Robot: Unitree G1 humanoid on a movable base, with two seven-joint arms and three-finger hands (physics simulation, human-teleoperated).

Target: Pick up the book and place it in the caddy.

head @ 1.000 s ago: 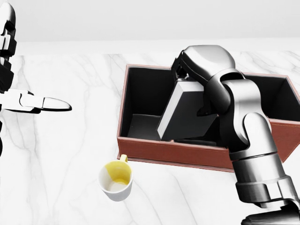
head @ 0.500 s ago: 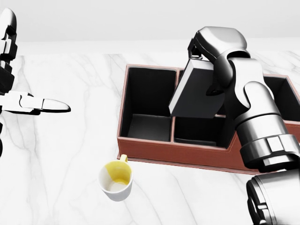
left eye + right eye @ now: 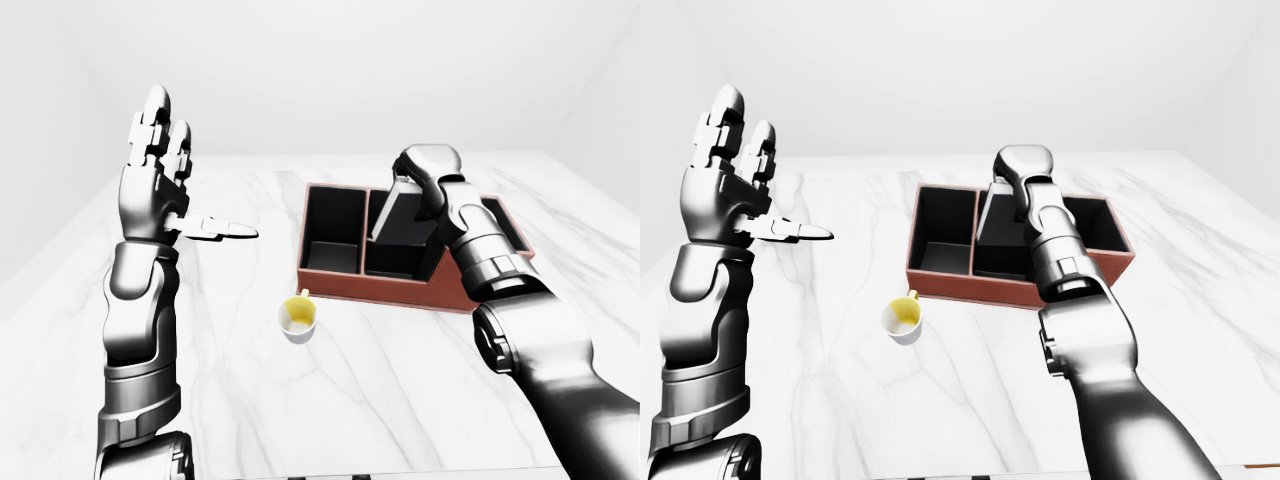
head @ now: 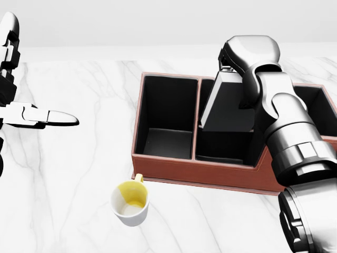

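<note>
Since the earlier frame, the right robot hand (image 4: 247, 55) has carried the flat dark-grey book (image 4: 227, 105) toward 3 o'clock; clenched on its top edge, the book hangs upright over the brown leather caddy's (image 4: 174, 169) middle compartment, long axis vertical.

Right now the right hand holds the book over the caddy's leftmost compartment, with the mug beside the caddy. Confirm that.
Not the leftmost. The head view shows the right hand holding the book over the middle compartment of the caddy; the leftmost stands clear. The mug is beside the caddy.
</note>
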